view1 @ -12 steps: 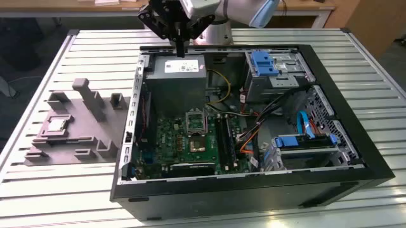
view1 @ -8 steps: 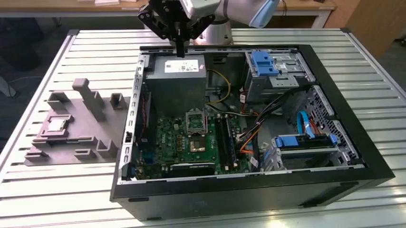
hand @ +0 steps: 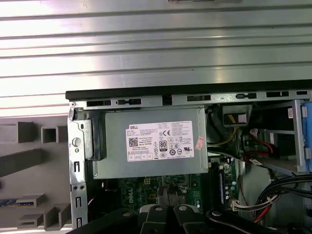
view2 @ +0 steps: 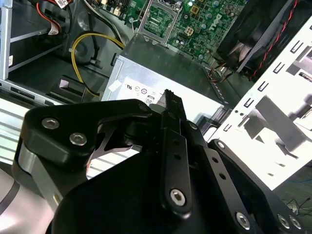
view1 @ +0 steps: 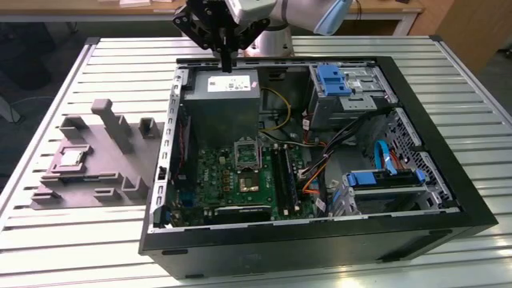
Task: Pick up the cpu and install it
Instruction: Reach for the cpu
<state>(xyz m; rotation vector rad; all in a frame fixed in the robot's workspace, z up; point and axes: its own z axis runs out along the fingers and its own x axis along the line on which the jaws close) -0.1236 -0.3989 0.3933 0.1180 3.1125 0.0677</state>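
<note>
My black pincer (view1: 230, 65) hangs in the upper middle of the exterior view, fingers pressed together on nothing. Its tips are just above the large grey metal box with a white label (hand: 146, 141) at one end of the open black computer case (view1: 320, 246). Beyond that, mid-frame, the silver rectangular socket frame with a dark centre (view1: 246, 153) lies on the green circuit board (view1: 232, 180). The cpu, a small flat silvery square with a pale beige rim (view1: 72, 158), sits well apart on the grey moulded tray (view1: 88, 192) on the slatted metal table (view1: 48, 240), at the exterior view's left. To fetch it well, I judge I must spread before descending, come down square, and pinch its edges lightly.
</note>
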